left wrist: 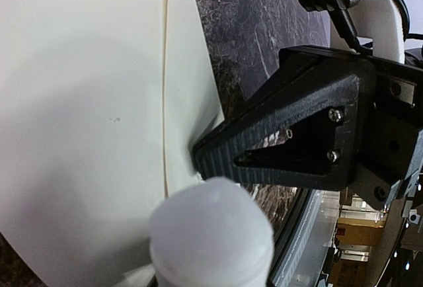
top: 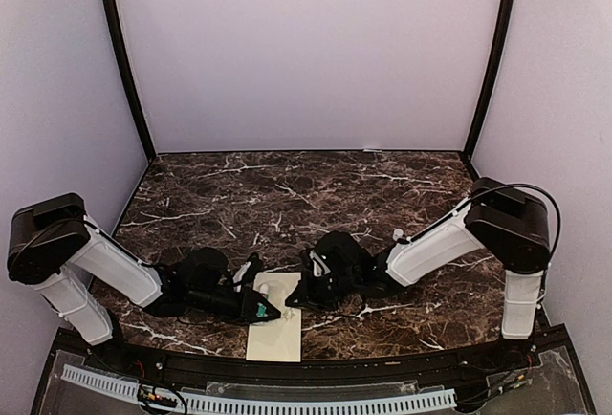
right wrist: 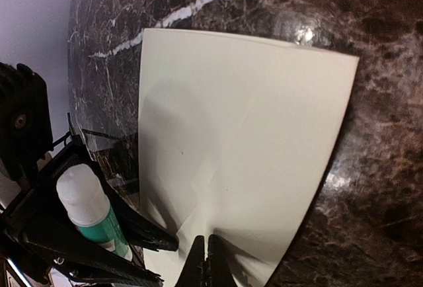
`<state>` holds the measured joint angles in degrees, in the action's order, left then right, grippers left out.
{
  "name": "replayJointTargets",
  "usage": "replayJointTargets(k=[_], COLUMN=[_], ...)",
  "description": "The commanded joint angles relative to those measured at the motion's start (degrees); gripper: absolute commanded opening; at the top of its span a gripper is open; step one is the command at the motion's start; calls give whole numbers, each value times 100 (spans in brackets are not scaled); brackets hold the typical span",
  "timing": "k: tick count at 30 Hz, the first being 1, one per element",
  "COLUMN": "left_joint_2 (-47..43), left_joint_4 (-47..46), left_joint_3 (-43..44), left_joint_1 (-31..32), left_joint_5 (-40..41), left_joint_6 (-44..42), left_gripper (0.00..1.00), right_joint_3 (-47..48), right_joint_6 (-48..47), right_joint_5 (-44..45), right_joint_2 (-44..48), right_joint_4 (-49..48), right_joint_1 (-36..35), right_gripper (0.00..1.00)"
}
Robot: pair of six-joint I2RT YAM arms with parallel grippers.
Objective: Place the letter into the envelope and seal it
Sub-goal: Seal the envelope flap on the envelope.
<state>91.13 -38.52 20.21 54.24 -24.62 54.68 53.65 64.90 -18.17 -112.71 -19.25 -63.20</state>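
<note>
1. The long, plain cream paper envelope [right wrist: 244,135] lies flat on the dark marble worktop [top: 287,195]. It sits directly under both end effectors, at the near edge between the two arms.
2. My right end effector [right wrist: 206,260] is fully closed and has hold of nothing. Its joined tips rest on the envelope's face, so I judge it is pinning the paper down.
3. My left end effector [top: 263,308] is partly closed around a white-topped, green-bodied glue stick [right wrist: 86,207]. The stick stands up across the fingers, low over the envelope's middle and just beside the right tips.
4. I see no loose letter anywhere around either end effector. My judgement is that the letter is already inside, though the frames do not show it directly.
5. Faint slanting creases run across the face in front of the right end effector. In the left wrist view, a straight paper edge shows beside the left finger [left wrist: 297,135]. I cannot tell whether the pointed flap is open, folded down or glued.
6. Done, as I judge it: the letter is inserted, the glue is picked up and the envelope is steadied.
7. Left to do: spread glue where the flap meets the body, press the flap shut and put the stick down.
</note>
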Motion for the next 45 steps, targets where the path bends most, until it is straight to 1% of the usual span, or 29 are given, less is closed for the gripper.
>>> replayJointTargets(k=[1, 4, 18, 32, 38, 45], left_joint_2=[76, 80, 102, 12, -52, -72], left_joint_4=[428, 433, 437, 550, 625, 637], left_joint_3=[-127, -131, -105, -96, -105, -105], left_joint_1=[17, 17, 20, 17, 17, 19], left_joint_5=[37, 29, 44, 80, 111, 130], left_joint_6=[-62, -62, -89, -148, -167, -168], left_gripper=[0, 0, 0, 0, 0, 0], right_joint_3=[208, 279, 16, -348, -559, -501], right_joint_6=[-195, -254, -55, 24, 63, 50], right_joint_5=[1, -29, -179, -128, -18, 5], right_joint_2=[-201, -247, -358, -193, 39, 21], right_joint_4=[158, 240, -25, 53, 89, 80], right_joint_1=[104, 92, -268, -550, -623, -623], right_gripper=[0, 0, 0, 0, 0, 0])
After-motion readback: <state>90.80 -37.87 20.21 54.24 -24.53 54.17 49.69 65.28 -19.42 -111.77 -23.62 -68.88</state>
